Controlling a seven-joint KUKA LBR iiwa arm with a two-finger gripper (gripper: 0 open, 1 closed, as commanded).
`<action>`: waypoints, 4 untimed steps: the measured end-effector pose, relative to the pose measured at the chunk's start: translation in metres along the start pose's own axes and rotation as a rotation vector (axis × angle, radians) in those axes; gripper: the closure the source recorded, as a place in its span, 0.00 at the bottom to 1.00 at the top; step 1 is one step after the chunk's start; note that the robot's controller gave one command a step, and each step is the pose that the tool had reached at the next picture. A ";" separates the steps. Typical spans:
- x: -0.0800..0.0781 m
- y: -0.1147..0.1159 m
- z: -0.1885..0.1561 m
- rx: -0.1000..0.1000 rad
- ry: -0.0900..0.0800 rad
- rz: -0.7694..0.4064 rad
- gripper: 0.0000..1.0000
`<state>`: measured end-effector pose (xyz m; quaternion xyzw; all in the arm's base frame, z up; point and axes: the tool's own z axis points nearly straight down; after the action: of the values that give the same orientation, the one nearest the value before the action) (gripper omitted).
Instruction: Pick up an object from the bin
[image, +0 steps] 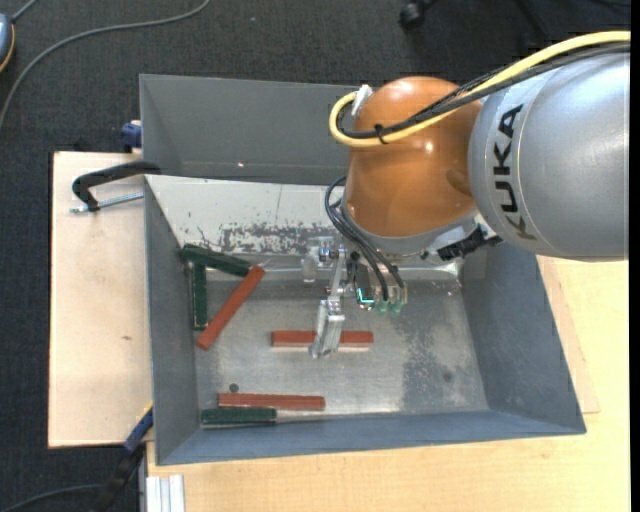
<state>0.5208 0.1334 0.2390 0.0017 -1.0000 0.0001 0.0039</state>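
Plainly, the pick is not yet made: every piece lies on the floor of the grey bin. The arm reaches down, and its gripper sits low on the middle of a flat red-brown bar, the likely target. Whether the gripper is wide or narrow I cannot tell. Well to its left in the view lie an orange-red bar and two dark green sticks. Below it, by the near wall, a second red bar touches a short green stick. Gripping and lifting appear to remain.
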 end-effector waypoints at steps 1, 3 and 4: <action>-0.018 -0.067 0.173 0.001 -0.001 0.042 0.00; -0.018 -0.070 0.109 -0.002 -0.016 0.032 0.00; -0.013 -0.062 0.171 -0.002 -0.003 0.143 0.00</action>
<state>0.5323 0.0717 0.0678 -0.0698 -0.9976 -0.0006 0.0025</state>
